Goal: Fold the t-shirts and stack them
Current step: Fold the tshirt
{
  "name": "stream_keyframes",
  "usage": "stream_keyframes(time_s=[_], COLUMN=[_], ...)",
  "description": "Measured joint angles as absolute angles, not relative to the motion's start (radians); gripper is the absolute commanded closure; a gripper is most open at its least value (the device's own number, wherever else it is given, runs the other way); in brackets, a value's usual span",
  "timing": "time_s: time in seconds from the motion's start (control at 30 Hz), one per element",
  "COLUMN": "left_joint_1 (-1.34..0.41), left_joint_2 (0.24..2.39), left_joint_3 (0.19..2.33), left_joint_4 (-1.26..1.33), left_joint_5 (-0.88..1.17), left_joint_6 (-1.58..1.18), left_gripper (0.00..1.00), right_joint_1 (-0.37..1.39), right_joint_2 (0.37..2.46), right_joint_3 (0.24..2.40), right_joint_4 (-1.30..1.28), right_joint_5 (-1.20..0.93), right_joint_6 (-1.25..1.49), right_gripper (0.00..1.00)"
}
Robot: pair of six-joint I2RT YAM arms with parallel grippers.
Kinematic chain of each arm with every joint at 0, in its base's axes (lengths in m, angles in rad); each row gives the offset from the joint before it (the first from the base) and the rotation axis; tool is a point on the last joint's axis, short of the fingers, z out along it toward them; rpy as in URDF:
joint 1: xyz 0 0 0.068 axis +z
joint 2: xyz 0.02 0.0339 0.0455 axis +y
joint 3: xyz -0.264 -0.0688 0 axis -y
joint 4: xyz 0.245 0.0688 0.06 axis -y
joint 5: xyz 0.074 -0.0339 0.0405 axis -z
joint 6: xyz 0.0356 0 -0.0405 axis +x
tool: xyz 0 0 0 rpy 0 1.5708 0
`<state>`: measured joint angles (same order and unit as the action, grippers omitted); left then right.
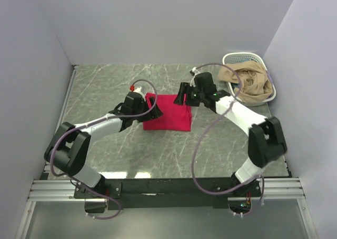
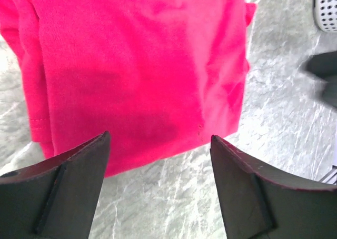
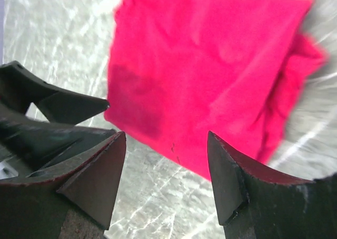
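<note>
Grey-veined marble tabletop [image 1: 105, 81] (folded red t-shirt [image 1: 168, 115] mid-table) between pale walls [image 1: 158, 23]

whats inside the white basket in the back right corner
Crumpled tan cloth fills the white basket and spills over its rim. Whatever lies beneath that cloth, and the basket's floor, is covered.

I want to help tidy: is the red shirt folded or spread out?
Folded: the red shirt lies as a compact rectangle, layered edges.
</note>
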<state>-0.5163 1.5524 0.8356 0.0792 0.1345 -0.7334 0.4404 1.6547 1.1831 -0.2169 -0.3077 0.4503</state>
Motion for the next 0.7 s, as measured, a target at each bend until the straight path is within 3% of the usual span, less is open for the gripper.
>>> stream_keyframes(time_s=[0.13, 0.17, 0.33, 0.47, 0.7], left_joint_1=[-0.535, -0.541, -0.577, -0.603, -0.626], left_joint_2=[1.493, 1.483, 1.436, 1.377, 1.288], left_joint_3=[0.899, 0.923, 1.107, 1.182, 1.207], left_joint_4=[-0.025, -0.047, -0.192, -0.257, -0.336], left_joint_5=[0.064, 0.044, -0.113, -0.240, -0.394], left_joint_6=[-0.711, -0.706, -0.671, -0.641, -0.608], left_gripper=[0.00, 0.00, 0.01, 0.01, 0.01], right_joint_1=[0.489, 0.502, 0.546, 0.547, 0.547], right_joint_2=[1.496, 1.459, 1.326, 1.252, 1.139], right_joint_3=[1.184, 1.184, 1.184, 1.182, 1.163], right_joint_4=[-0.292, -0.312, -0.396, -0.444, -0.474], right_joint_5=[-0.150, -0.103, 0.098, 0.221, 0.341], right_joint_6=[0.408, 0.400, 0.367, 0.339, 0.300], right_gripper=[0.28, 0.21, 0.15, 0.00, 0.00])
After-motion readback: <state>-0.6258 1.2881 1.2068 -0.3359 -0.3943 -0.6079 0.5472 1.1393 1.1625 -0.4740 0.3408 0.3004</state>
